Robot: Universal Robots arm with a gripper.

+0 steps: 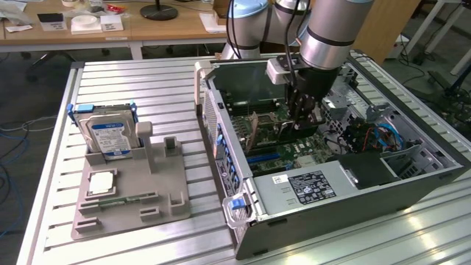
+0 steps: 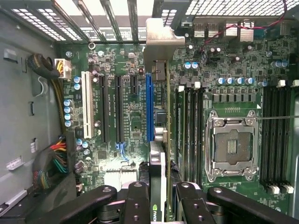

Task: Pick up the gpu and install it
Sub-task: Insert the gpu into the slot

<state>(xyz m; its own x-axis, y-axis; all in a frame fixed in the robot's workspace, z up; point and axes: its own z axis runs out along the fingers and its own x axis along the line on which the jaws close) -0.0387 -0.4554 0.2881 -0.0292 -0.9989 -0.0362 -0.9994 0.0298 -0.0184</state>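
Observation:
Inside the open computer case (image 1: pixel 412 182), my gripper (image 1: pixel 301 124) reaches down over the motherboard (image 2: pixel 117 56). It is shut on the gpu (image 2: pixel 161 140), a thin card held on edge between the two black fingers (image 2: pixel 135 200). The card's silver bracket (image 2: pixel 159 39) points toward the slotted rear panel. A green logo shows on the card's edge near my gripper (image 2: pixel 161 193). The card hangs along the long blue expansion slot (image 2: pixel 149 107), just beside it; whether it touches the slot I cannot tell.
A CPU socket (image 2: pixel 231 144) and memory slots (image 2: pixel 189 130) lie on one side of the card, black and white expansion slots (image 2: pixel 86 105) and cable bundles (image 2: pixel 51 163) on the other. Outside the case, a grey fixture (image 1: pixel 129 193) holds a hard drive (image 1: pixel 109 135) in a blue frame.

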